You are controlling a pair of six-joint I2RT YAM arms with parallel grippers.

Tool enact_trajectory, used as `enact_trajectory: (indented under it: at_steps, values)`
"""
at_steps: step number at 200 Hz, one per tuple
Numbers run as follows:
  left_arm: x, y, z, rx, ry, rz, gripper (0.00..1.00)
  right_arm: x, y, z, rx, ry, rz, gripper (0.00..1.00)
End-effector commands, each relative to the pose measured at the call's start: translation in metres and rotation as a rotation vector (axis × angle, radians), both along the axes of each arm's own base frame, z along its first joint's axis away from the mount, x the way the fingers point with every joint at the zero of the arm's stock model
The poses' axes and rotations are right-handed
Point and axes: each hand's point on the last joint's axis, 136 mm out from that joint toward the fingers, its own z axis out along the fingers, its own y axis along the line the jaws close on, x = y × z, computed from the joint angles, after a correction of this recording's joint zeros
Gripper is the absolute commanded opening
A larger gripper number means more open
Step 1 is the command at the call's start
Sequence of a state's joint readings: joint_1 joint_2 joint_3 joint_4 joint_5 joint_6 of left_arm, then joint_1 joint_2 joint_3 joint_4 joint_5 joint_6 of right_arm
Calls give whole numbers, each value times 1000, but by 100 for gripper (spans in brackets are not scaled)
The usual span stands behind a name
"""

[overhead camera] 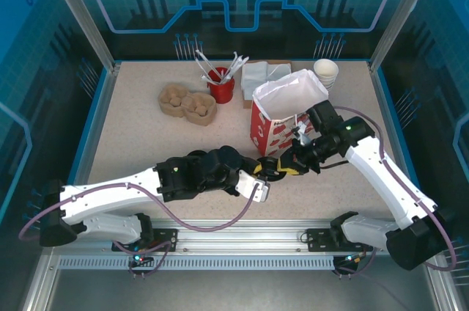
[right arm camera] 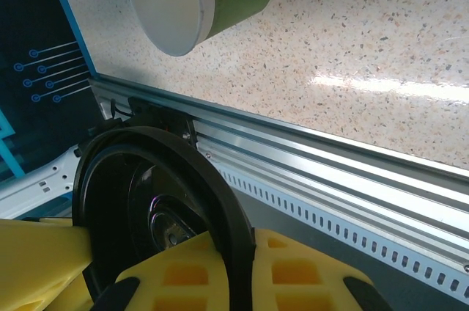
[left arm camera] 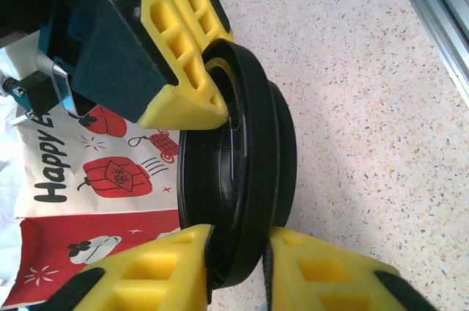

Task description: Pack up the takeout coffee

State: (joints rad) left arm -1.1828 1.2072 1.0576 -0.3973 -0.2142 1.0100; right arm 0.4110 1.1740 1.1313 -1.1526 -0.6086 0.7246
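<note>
Here, round glossy black lid (left arm camera: 256,142) in left hand (left arm camera: 238,260)

A robot lab cell — aluminium framing (overhead camera: 249,245), blue circuit-print panels (overhead camera: 242,3) around a speckled table (overhead camera: 132,142).

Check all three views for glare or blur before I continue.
Right wrist: a bright glare streak on the table, and the black lid close up looks soft. Left wrist: mostly sharp, evenly lit. Top external: even light, tabletop glare-free.
</note>
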Motion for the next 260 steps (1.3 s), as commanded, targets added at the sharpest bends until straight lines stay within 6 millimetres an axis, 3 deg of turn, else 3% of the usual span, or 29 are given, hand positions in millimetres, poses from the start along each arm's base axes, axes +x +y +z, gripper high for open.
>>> enact_trajectory:
  at_steps: [1, 64, 112, 146, 208, 260]
  values:
    - [4, -11, 16, -34, -36, -3, 24, -9, 13, 16, 106, 33, 48, 0]
    - [0, -10, 15, -47, 17, 5, 14, -8, 11, 20, 115, 16, 53, 8]
    - [-1, -8, 17, -92, 68, 44, 11, 0, 2, 31, 141, -59, 7, 28]
    - [-2, -4, 19, -137, 111, 75, 10, 8, -9, 41, 153, -130, -47, 35]
    - [-1, 14, 22, -203, 219, 176, 9, 21, -34, 55, 131, -301, -138, 37]
    - [4, 47, 19, -297, 404, 328, 9, 24, -37, 67, 162, -495, -154, 36]
